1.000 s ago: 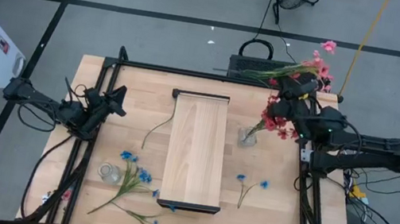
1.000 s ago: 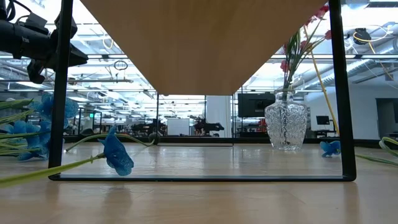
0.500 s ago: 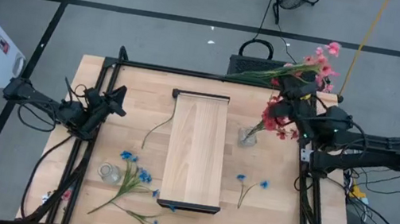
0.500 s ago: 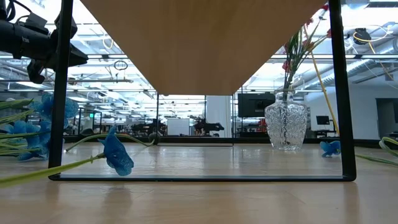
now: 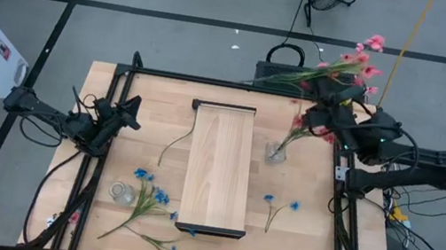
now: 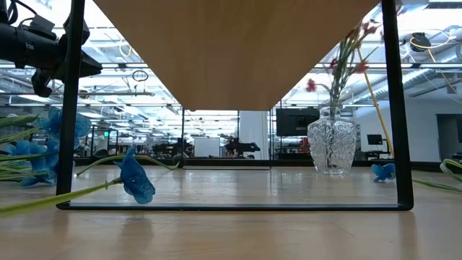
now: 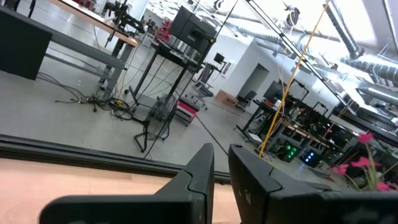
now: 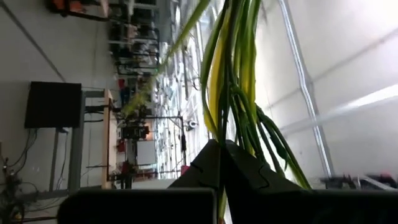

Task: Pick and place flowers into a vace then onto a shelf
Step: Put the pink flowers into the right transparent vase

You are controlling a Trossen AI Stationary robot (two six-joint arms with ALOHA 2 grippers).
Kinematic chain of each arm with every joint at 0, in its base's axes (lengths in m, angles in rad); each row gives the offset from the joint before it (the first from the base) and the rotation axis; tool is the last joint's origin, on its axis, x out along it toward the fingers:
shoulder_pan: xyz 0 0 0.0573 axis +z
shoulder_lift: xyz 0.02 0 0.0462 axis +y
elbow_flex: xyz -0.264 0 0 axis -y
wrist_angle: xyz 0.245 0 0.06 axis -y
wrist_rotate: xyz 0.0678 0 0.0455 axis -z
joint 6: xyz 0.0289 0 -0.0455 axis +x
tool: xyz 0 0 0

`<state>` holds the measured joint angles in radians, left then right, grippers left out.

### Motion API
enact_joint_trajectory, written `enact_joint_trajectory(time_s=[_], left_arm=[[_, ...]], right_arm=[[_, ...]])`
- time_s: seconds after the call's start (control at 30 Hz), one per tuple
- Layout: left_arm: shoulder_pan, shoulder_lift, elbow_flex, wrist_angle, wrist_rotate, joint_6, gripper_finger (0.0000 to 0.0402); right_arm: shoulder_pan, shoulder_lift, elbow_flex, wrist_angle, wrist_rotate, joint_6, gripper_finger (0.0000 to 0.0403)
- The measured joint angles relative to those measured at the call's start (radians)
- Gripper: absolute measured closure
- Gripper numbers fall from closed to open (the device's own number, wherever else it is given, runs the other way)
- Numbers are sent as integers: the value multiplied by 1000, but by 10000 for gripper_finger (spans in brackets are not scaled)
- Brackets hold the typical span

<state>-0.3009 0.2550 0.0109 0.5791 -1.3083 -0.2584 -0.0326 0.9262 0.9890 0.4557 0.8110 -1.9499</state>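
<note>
Low view: the shelf [image 6: 238, 43] is cut off by the top edge, and its dark leg [image 6: 390, 101] stands just right of the red flowers [image 6: 345, 61] in the glass vase [image 6: 331, 148]. Right wrist view: the green stems [image 8: 233, 74] run out past the top edge, blossoms unseen. Left wrist view: pink blossoms [image 7: 364, 165] are cut by the right edge.

- The right gripper [image 5: 326, 108] hangs raised at the table's far right, fingers [image 8: 239, 171] pinched together on green stems, its arm stretching back toward the right edge.
- The left gripper [image 5: 129, 114] waits raised at the left side, fingers [image 7: 199, 171] nearly closed, holding nothing.
</note>
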Motion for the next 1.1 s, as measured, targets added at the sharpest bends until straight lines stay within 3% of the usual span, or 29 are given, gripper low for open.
enact_joint_trajectory(time_s=[0.47, 1.1], left_arm=[[0, 0, 0, 0, 0, 0, 350], [0, 0, 0, 0, 0, 0, 350]], right_arm=[[99, 104, 147, -382, 133, -19, 403], [172, 226, 164, -482, 156, -51, 403]])
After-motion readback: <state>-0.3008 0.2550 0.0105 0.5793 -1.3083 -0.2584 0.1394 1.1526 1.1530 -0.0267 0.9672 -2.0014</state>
